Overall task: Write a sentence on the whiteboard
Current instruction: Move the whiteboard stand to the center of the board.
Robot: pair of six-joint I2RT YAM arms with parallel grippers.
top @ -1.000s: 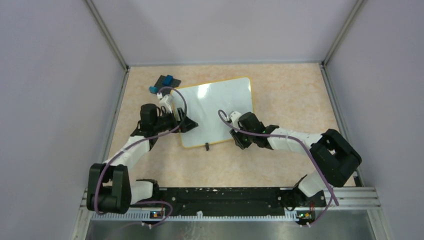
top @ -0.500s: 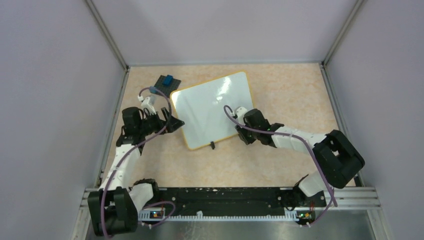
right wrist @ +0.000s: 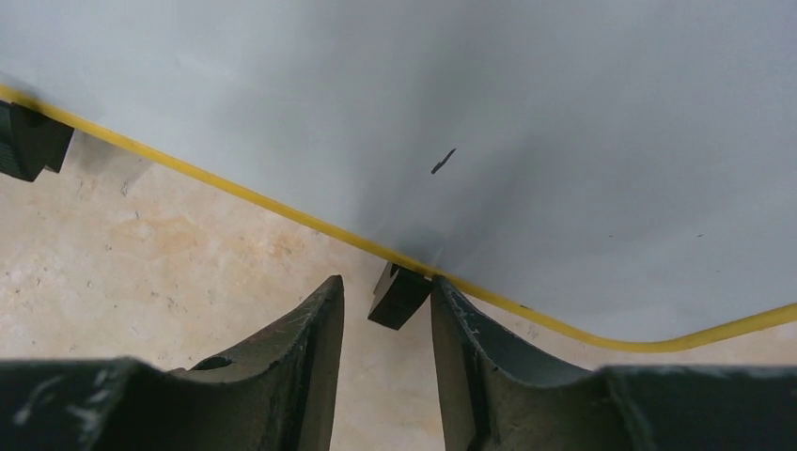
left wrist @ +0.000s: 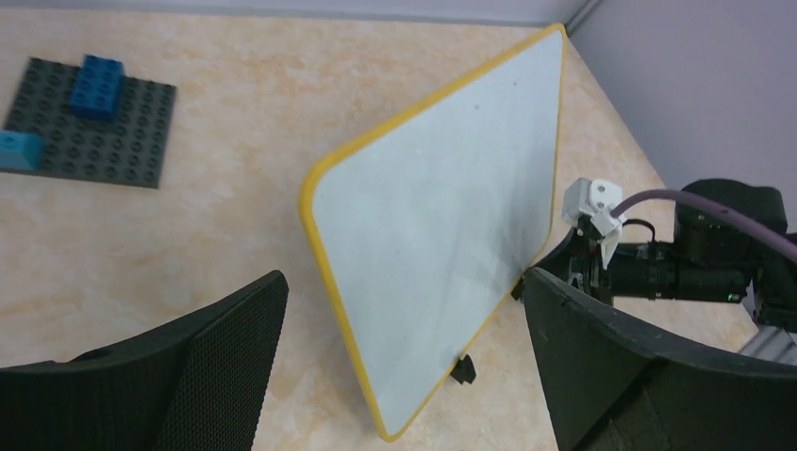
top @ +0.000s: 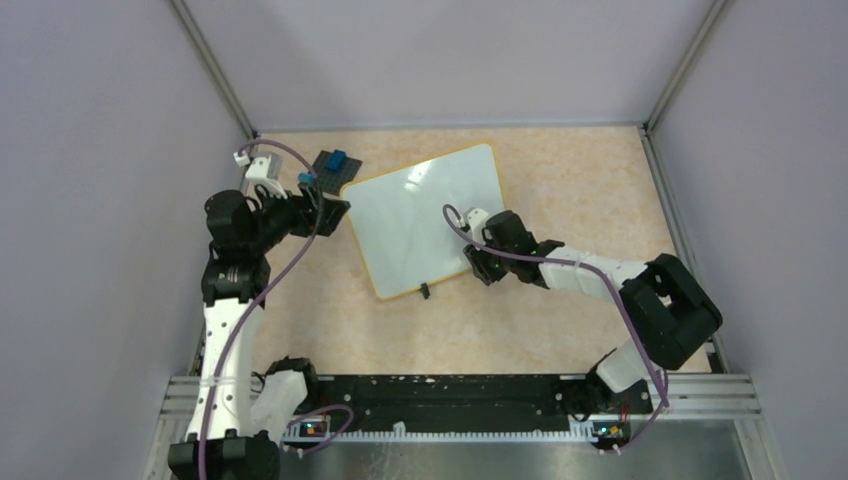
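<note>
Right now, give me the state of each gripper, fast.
Left gripper: open, holding nothing.
Right gripper: fingers narrowly apart around a black clip foot of the whiteboard; whether it grips cannot be told.
</note>
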